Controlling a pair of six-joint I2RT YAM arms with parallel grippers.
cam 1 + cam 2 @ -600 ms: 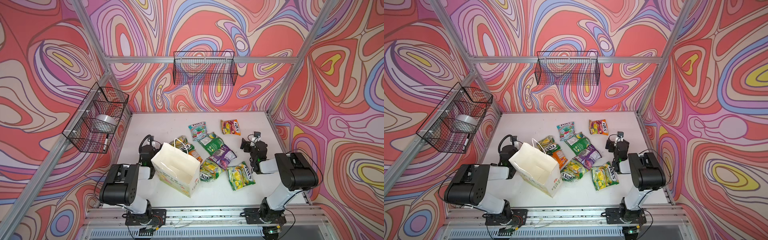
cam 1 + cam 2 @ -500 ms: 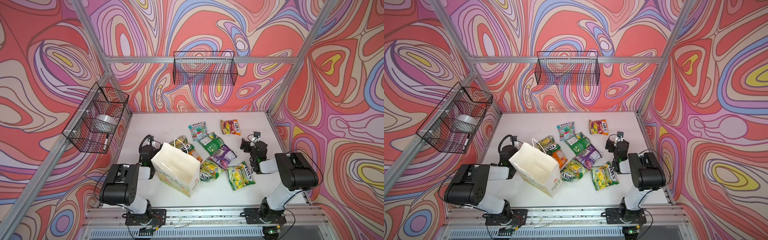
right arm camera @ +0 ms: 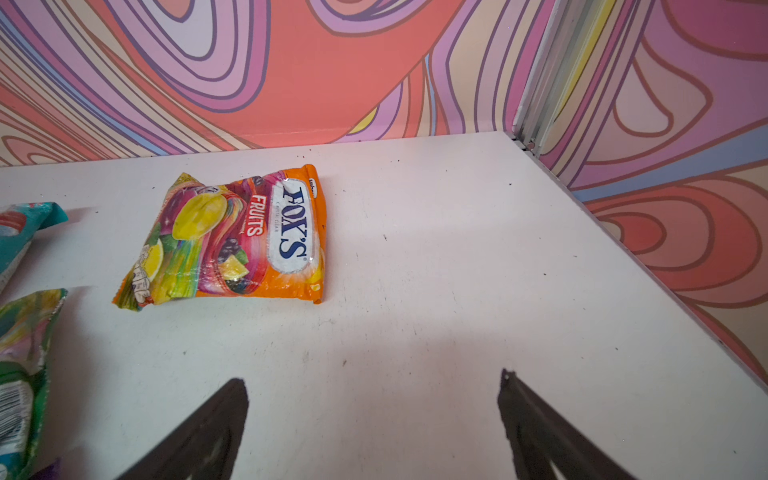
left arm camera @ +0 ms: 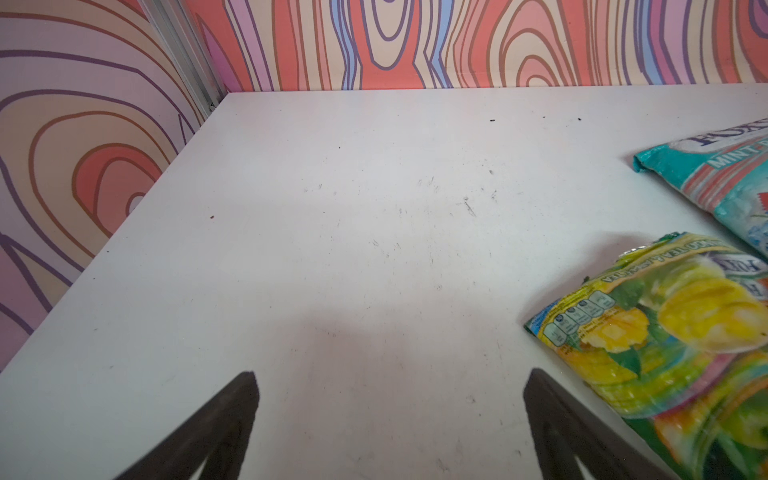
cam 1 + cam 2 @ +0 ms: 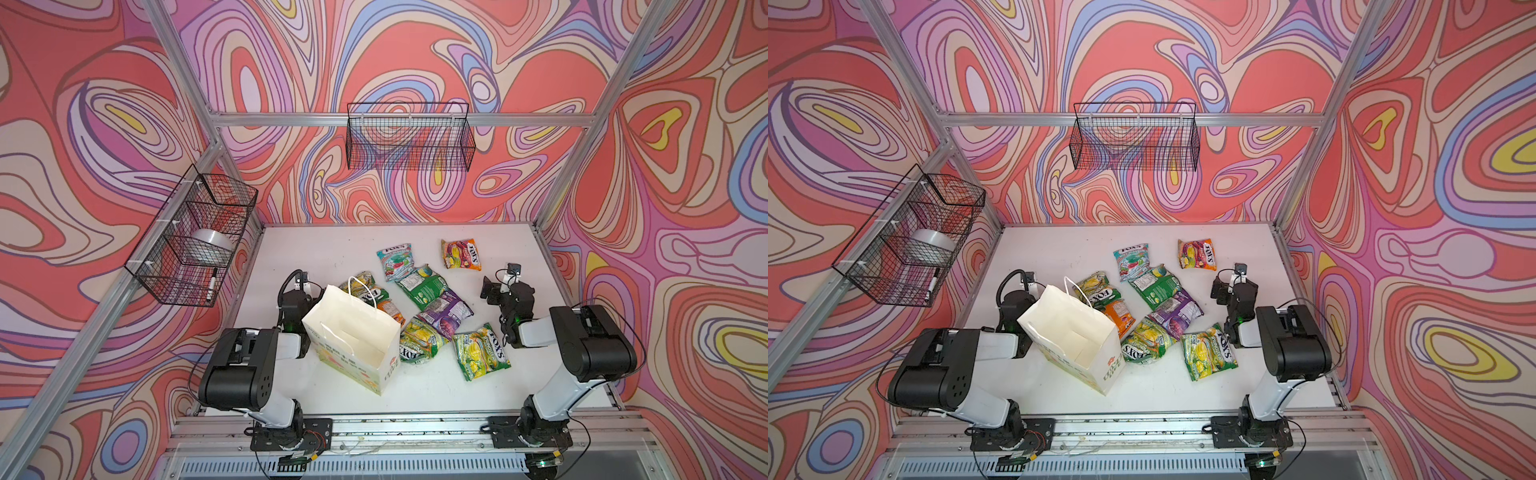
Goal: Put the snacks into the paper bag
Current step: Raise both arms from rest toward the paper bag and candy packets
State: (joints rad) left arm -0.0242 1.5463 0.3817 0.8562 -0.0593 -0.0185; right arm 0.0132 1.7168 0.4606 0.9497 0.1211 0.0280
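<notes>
The paper bag stands open-mouthed at the near left of the white table, just to the right of the left arm, and shows nothing inside. The snacks lie loose to its right. A yellow-green packet lies against the bag's side, and a second yellow-green packet lies nearer the right arm. A purple packet overlaps a green packet, and a half-hidden packet lies behind the bag.

Only the top views show the bag; neither wrist camera catches it. The right wrist view gives the orange packet face up, alone near the back, with "FRUITS" legible (too small to read from above). The left wrist view reads "MINT" on the teal packet.

A back-wall wire basket and a left-wall wire basket hang above the table.

The top views do not show the left gripper clearly. Its own camera shows fingers spread over bare table, released and empty. The right gripper is likewise spread wide, grasping nothing. Both arms are folded low, wrists near the tabletop.
</notes>
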